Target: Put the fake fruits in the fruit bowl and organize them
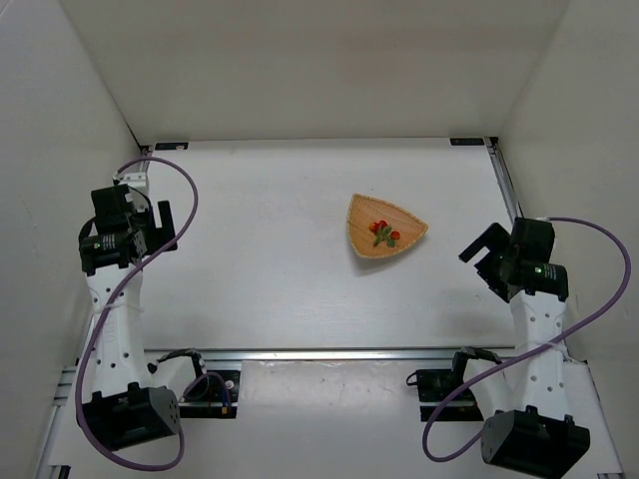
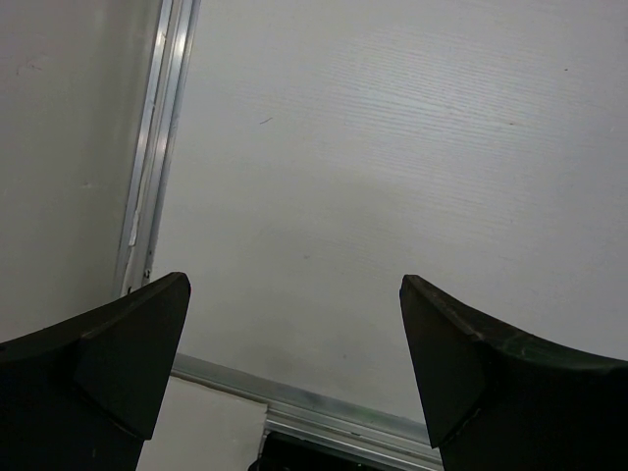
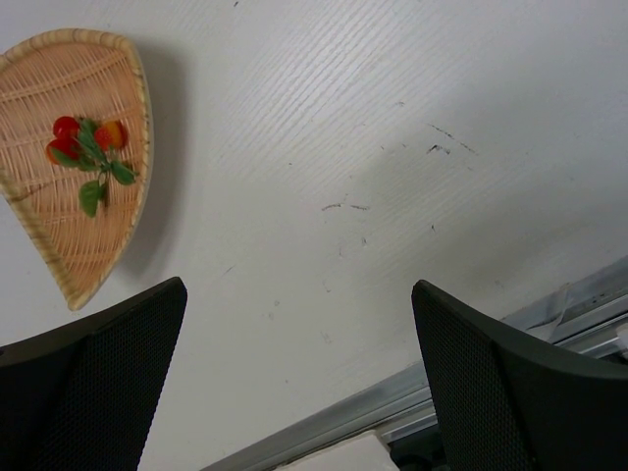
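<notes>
The wicker fruit bowl lies on the table right of centre. Red berries with green leaves lie inside it. In the right wrist view the bowl is at the upper left with the berries in it. My right gripper is open and empty, to the right of the bowl and apart from it; it also shows in the right wrist view. My left gripper is open and empty at the far left, far from the bowl; in the left wrist view it is over bare table.
White walls enclose the table on the left, back and right. A metal rail runs along the near edge, and another rail runs along the left side. Cables loop off both arms.
</notes>
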You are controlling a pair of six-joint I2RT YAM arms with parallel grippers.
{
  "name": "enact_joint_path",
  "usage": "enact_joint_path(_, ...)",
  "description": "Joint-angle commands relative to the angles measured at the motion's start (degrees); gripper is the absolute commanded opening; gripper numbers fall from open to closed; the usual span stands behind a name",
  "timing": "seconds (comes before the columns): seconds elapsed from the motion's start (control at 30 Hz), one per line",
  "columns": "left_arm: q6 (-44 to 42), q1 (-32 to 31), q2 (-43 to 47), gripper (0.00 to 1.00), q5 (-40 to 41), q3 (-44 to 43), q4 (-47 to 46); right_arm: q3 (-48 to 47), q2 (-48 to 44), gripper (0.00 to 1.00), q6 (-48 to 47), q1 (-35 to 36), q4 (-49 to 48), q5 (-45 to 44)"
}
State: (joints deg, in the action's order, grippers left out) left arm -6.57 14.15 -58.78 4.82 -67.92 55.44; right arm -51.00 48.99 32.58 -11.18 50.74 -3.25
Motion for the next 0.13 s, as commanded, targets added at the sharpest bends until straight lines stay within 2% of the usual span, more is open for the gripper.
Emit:
enact_joint_path(0.0,0.4,0.3,0.9,1.0,-1.5,-0.7,0.5,-2.4,-1.1,1.0,-1.0,-0.2,0.6,0.2)
enact_joint_path(0.1,0.4,0.3,0.9,1.0,-1.5,-0.7,0.5,-0.9,-3.0,1.0,-1.6,-0.2,-1.0,0.2)
